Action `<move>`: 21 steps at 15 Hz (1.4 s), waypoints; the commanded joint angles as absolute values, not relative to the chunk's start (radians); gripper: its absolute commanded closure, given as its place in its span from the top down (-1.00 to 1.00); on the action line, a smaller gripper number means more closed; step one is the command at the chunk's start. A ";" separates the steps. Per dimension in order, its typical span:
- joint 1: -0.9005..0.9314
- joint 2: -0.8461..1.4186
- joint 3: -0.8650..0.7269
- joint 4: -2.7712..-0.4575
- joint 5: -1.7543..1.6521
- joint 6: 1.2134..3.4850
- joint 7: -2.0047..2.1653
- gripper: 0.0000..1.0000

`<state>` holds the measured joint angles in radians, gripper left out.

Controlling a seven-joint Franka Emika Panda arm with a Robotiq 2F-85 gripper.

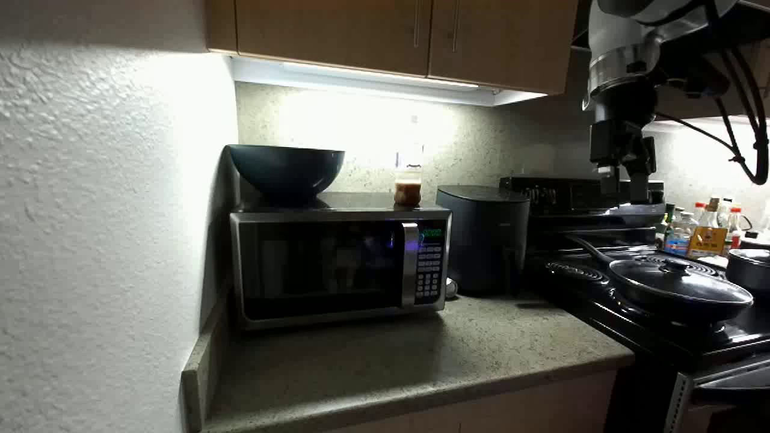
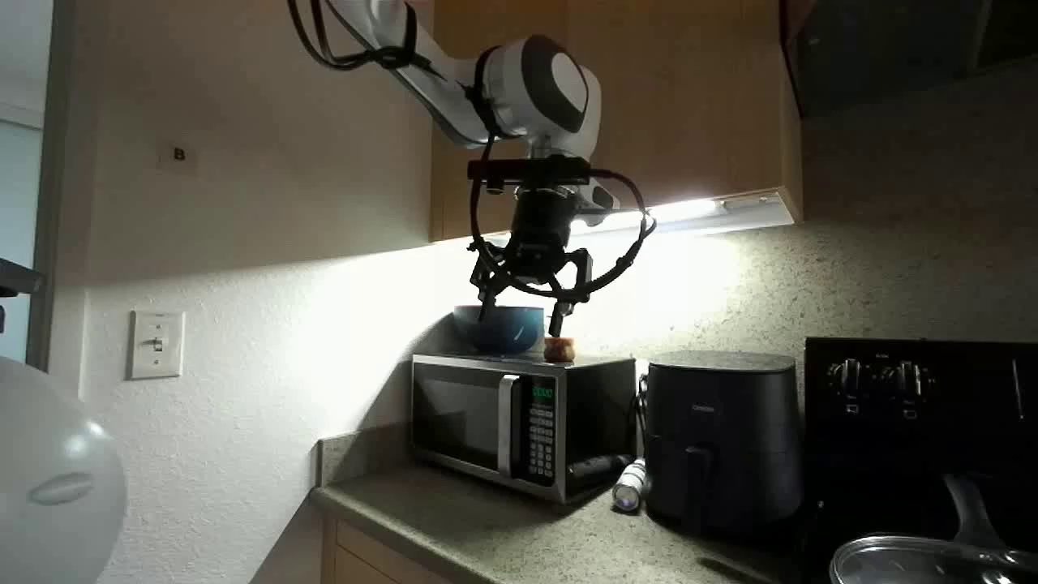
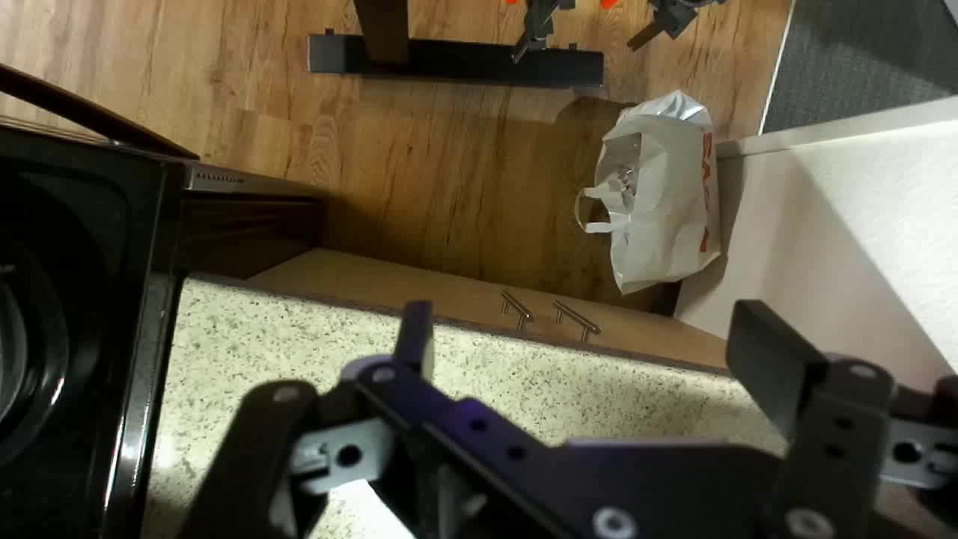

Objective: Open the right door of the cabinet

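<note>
The cabinet (image 1: 331, 30) is medium-brown wood and hangs above the counter in both exterior views (image 2: 689, 105). Its right door (image 1: 505, 45) is shut, flush with the wider door across the vertical seam. A vertical bar handle (image 1: 456, 24) is on the right door near the seam; its top is cut off by the frame. My gripper (image 1: 625, 186) points down, open and empty, apart from the door and lower than its bottom edge. It also shows open in an exterior view (image 2: 521, 320) and in the wrist view (image 3: 591, 337). The wrist view does not show the right door.
A microwave (image 1: 325, 264) bears a dark bowl (image 1: 289, 171) and a bottle (image 1: 408, 189). An air fryer (image 1: 481, 240) and a stove with a lidded pan (image 1: 680, 285) stand beside it. A wall (image 2: 243, 203) borders the cabinet. Lower-cabinet handles (image 3: 576, 318) show below the counter.
</note>
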<state>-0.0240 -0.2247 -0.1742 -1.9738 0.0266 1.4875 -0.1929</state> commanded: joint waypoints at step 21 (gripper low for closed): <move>-0.031 -0.190 -0.094 -1.717 0.040 1.706 -0.180 1.00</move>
